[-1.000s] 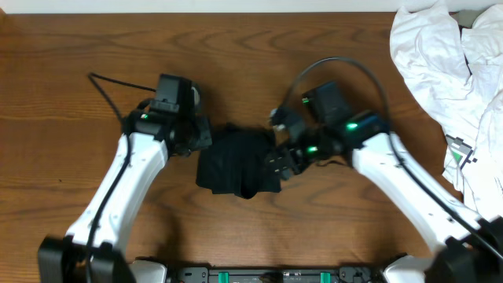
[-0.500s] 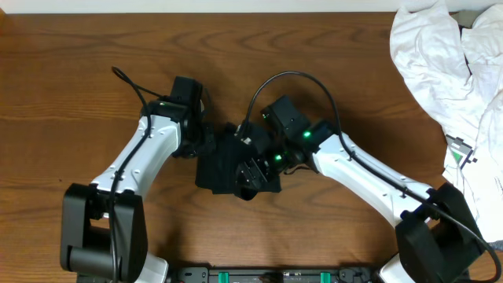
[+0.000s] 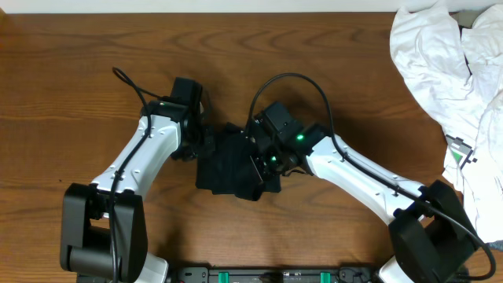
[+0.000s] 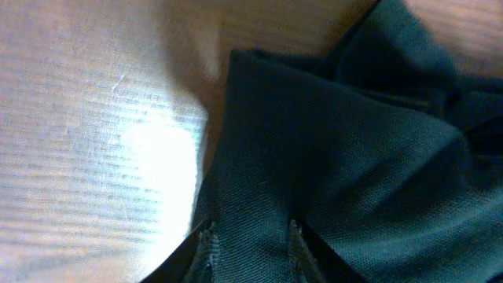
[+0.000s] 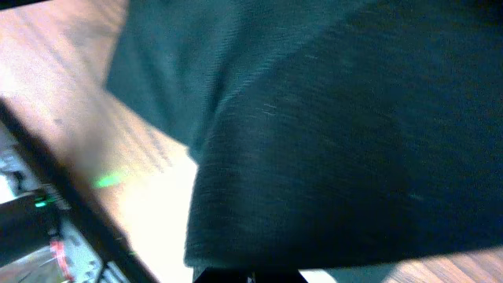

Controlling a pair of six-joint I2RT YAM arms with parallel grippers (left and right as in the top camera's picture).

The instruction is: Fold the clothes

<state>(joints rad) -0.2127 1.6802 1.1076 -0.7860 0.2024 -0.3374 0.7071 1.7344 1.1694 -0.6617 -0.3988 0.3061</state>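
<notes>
Overhead view: a bunched black soft fabric garment (image 3: 225,170) lies at the middle of the brown wooden table (image 3: 78,47), between the two arms. The left gripper (image 3: 200,148) meets its left edge. The left wrist view shows this gripper's fingers (image 4: 206,245) a little apart with black cloth lying between them; whether they press it cannot be told. The right gripper (image 3: 263,163) sits on the garment's right half, fingers together; whether cloth is caught between them cannot be told, since black fabric fills the right wrist view.

Compared with one second ago, the right arm has reached leftward from the garment's right edge to over the cloth, and its fingers have closed. The left arm has swung in, its elbow nearer the centre. The heap of crumpled white fabric garments (image 3: 440,63) at the far right corner is unchanged.
</notes>
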